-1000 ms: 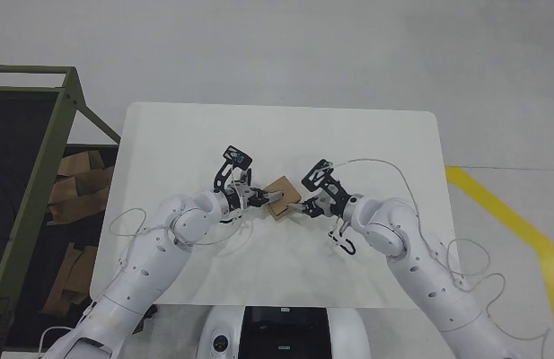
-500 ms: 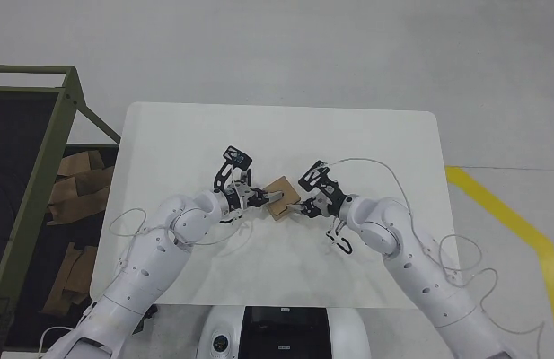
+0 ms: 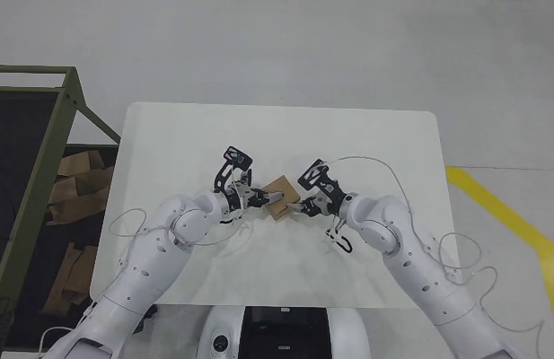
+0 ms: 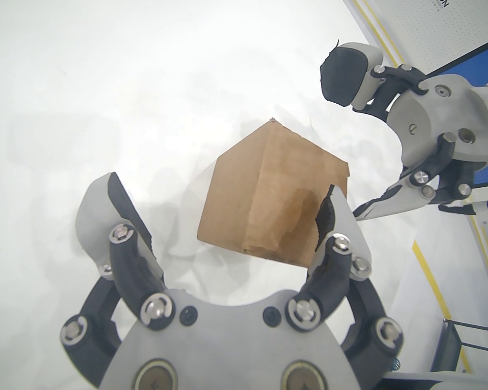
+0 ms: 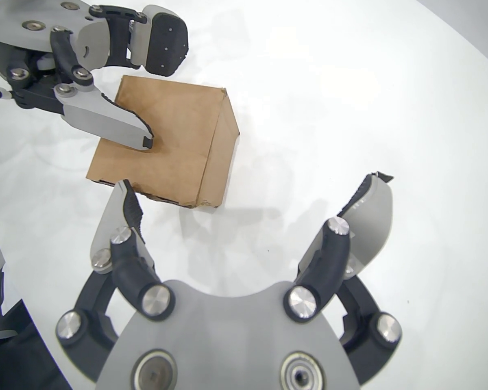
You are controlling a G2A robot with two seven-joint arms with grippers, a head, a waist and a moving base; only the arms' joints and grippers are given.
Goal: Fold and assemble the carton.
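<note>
A small brown carton [image 3: 281,198] stands closed as a box near the middle of the white table [image 3: 375,135]. My left gripper [image 4: 223,200] is open at the carton's [image 4: 268,200] left side, one fingertip [image 4: 329,213] resting on its top face. My right gripper [image 5: 252,192] is open at the carton's [image 5: 166,144] right side, one fingertip [image 5: 124,194] at its near bottom edge, the other off to the side. In the top view the left gripper [image 3: 252,197] and right gripper [image 3: 303,203] flank the box.
A dark green-framed bin [image 3: 30,161] with flat brown cardboard pieces [image 3: 79,179] stands left of the table. A white cable [image 3: 384,170] loops off the right arm. A yellow floor line [image 3: 501,215] runs to the right.
The right arm has shifted slightly left toward the carton. The left arm and the carton have stayed in place.
</note>
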